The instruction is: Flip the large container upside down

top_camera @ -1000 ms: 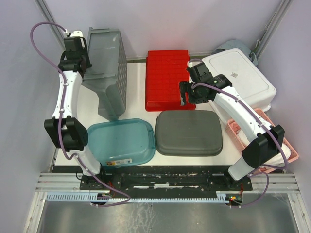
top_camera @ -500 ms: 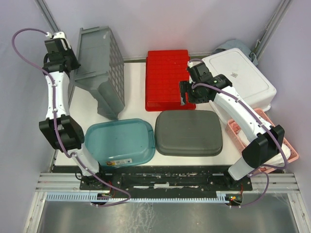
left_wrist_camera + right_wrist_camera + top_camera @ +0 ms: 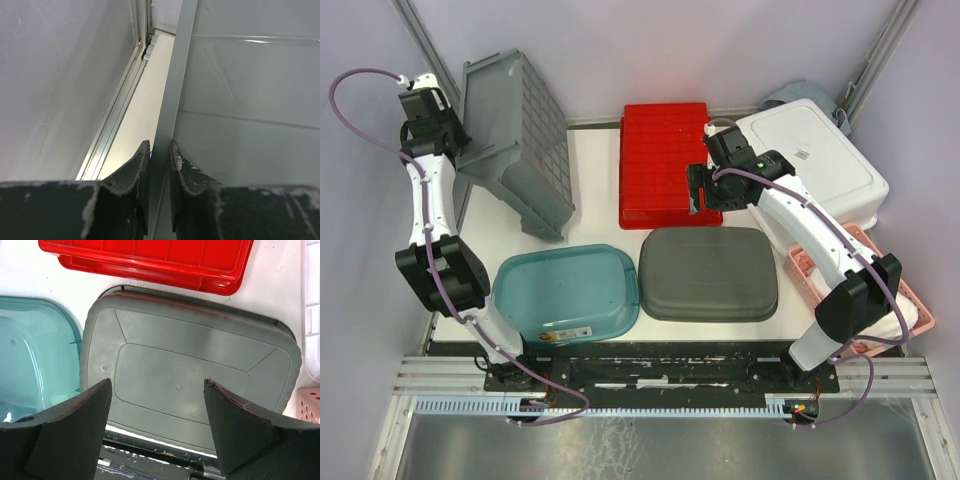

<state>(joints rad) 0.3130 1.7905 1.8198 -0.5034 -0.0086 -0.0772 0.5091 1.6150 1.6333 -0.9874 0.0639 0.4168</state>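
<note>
Since a second ago the left arm has swung out toward the far-left corner, and the grey crate point(image 3: 515, 140) has tipped further, its near end down on the table point(image 3: 600, 190)

From above, the left gripper point(image 3: 453, 140) sits at the crate's left rim; the right gripper point(image 3: 704, 192) hangs by the red crate point(image 3: 663, 160)

Left wrist: jaws pinched together on the thin rim point(image 3: 172, 100)

Right wrist: fingers wide apart, holding nothing, above a grey tub point(image 3: 190, 365)

The crate looks like light, stiff, slick plastic, and the rim is a narrow hold, so it may pivot or slip
</note>
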